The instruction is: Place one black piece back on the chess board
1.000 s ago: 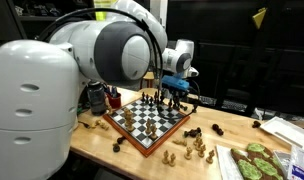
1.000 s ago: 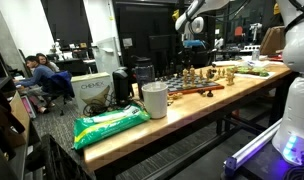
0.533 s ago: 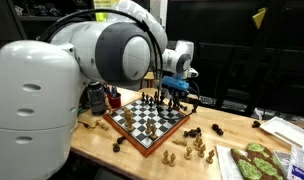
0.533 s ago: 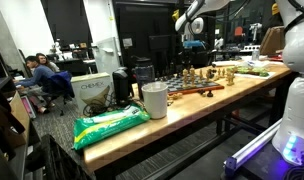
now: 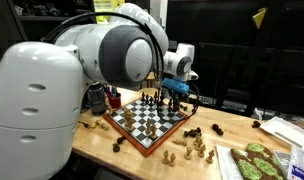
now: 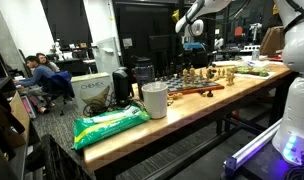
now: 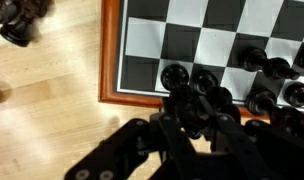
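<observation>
- Wrist view looks straight down on a corner of the square chess board point(image 7: 110, 60) of black and white checks in a reddish-brown wooden frame, which rests on a pale wooden table point(image 7: 47, 100).
- A dark metal Robotiq gripper point(image 7: 197, 118) fills the lower middle of that view. It hangs over the board's edge row, close to the corner.
- A row of standing black chess pieces point(image 7: 175, 76) sits just in front of the fingers and runs off to the right along that edge.
- Dark fingers merge with dark pieces here, so I cannot tell whether the jaws are clamped on a piece.
- In an exterior view the gripper point(image 5: 173, 96) sits low over the far side of the chess board point(image 5: 140, 122), among the black pieces there.
- Loose black pieces point(image 7: 17, 22) lie off the board on the table, beyond the frame and well apart from the gripper.
- My reading is that the target square lies almost directly beneath the tool, so the coming move is mostly vertical.
- The crowded neighbours beside the fingers are the main risk.
</observation>
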You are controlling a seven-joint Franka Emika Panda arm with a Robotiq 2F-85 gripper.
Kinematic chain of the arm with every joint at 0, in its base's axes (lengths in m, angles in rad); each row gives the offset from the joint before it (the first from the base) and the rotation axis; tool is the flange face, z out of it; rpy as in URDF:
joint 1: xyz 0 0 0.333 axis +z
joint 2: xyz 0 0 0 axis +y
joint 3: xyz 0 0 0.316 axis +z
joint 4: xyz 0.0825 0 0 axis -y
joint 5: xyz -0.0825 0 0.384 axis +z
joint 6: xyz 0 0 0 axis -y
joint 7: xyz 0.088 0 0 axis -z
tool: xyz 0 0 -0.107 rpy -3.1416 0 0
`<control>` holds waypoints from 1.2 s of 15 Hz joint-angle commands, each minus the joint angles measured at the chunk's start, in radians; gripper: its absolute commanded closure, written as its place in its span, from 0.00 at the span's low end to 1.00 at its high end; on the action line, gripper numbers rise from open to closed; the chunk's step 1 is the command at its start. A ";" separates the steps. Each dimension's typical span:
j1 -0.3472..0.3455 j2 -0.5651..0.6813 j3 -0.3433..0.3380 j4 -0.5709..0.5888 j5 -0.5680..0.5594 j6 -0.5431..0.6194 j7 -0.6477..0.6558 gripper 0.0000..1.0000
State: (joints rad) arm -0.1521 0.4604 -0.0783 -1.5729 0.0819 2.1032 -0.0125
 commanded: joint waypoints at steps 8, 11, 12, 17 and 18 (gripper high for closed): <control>-0.007 0.027 0.013 0.017 0.022 -0.024 -0.027 0.93; -0.006 0.028 0.015 0.019 0.021 -0.026 -0.030 0.93; -0.007 0.028 0.015 0.019 0.021 -0.025 -0.032 0.93; -0.006 0.028 0.016 0.019 0.021 -0.025 -0.033 0.93; -0.006 0.028 0.016 0.019 0.021 -0.025 -0.033 0.93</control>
State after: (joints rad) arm -0.1545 0.4829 -0.0696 -1.5670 0.0897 2.0985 -0.0303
